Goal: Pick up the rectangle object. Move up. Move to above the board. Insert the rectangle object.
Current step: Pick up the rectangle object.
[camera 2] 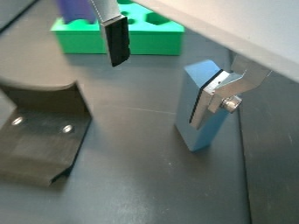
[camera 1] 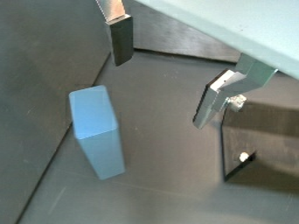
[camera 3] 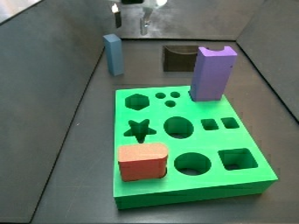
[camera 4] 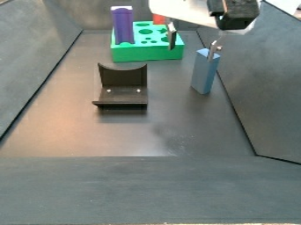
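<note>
The gripper [camera 2: 163, 74] hovered released, holding nothing, just above the upright rectangle object [camera 2: 198, 109]. The board [camera 3: 187, 144] lay well apart from the fixture [camera 4: 121, 85].

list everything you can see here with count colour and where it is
rectangle object: 1, light blue, upright on the dark floor, apart from the board
board: 1, bright green, flat on the floor, cut-out holes
purple block: 1, purple, upright on the board at one corner
red block: 1, red, on the board at the corner opposite the purple block
fixture: 1, dark, on the floor beside the rectangle object
gripper: 1, silver fingers with dark pads, open, just above the rectangle object
</note>
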